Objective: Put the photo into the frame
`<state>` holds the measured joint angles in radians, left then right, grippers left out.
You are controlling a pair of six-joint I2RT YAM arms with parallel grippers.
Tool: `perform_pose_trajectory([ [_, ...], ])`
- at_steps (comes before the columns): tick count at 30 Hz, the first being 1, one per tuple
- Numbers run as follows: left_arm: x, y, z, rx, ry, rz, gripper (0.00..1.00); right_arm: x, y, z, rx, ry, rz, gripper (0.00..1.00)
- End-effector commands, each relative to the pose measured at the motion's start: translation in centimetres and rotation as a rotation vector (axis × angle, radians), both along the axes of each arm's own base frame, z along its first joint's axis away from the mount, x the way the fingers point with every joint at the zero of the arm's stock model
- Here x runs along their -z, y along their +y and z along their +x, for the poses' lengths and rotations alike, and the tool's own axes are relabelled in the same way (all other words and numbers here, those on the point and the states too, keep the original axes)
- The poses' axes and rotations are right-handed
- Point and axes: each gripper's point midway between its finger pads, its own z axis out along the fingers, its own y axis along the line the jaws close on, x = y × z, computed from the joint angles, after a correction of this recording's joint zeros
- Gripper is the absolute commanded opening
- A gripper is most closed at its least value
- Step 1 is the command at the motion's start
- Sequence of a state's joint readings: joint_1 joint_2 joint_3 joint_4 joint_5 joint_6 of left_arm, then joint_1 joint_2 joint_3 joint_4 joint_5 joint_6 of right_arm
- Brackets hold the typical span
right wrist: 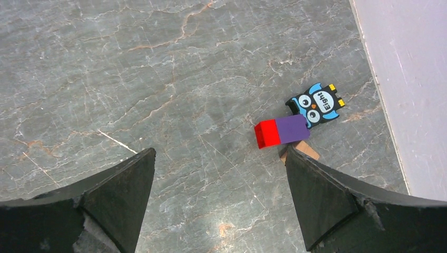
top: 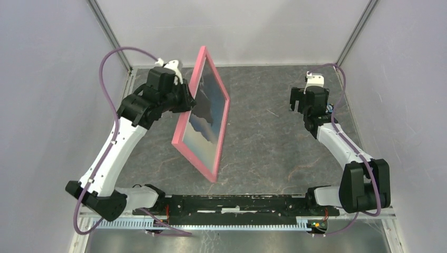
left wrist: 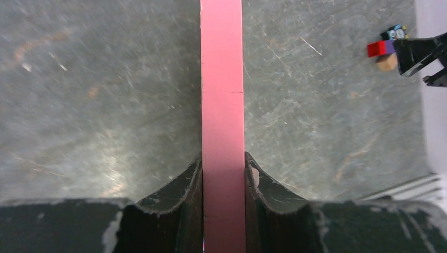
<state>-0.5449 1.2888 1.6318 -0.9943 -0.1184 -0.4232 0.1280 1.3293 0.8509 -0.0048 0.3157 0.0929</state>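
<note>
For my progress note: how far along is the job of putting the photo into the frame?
Done, it seems: the photo shows inside the pink frame. In hand: the left gripper is shut on the frame's edge, holding it tilted on edge. The right gripper hangs open and empty. Left: probably only setting the frame down; its back is hidden.

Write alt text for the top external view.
The left gripper grips the pink frame by one edge, holding it on edge and tilted over the table, the photo of sea and cliffs showing inside. The right gripper hangs open, apart, at right.
</note>
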Motion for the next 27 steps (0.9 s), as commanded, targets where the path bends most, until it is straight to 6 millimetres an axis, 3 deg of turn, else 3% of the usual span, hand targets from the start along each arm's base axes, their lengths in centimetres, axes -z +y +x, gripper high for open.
perform_pose_trajectory([
  [1,-3.8,-3.6,0.7,0.071,-0.039,-0.457,0.02,-2.1,0.3,0.3,-0.003,-0.089,0.039,0.98],
  [5,-0.9,-4.4,0.6,0.064,0.022,-0.576,0.02,-1.8,0.2,0.4,0.002,-0.078,0.035,0.98],
  [10,4.4,-6.2,1.1,0.051,0.134,-0.709,0.02,-1.6,0.4,0.4,-0.003,-0.075,0.043,0.98],
  [18,12.4,-5.8,0.7,-0.026,0.227,-0.712,0.02,-1.4,0.3,0.4,0.002,-0.071,0.044,0.98],
  [23,16.9,-7.5,0.3,0.024,0.325,-0.740,0.02,-1.2,0.4,0.4,-0.003,-0.065,0.049,0.98],
  [27,20.1,-10.0,-0.2,0.072,0.399,-0.727,0.02,-1.6,0.6,0.3,-0.012,-0.076,0.053,0.98],
])
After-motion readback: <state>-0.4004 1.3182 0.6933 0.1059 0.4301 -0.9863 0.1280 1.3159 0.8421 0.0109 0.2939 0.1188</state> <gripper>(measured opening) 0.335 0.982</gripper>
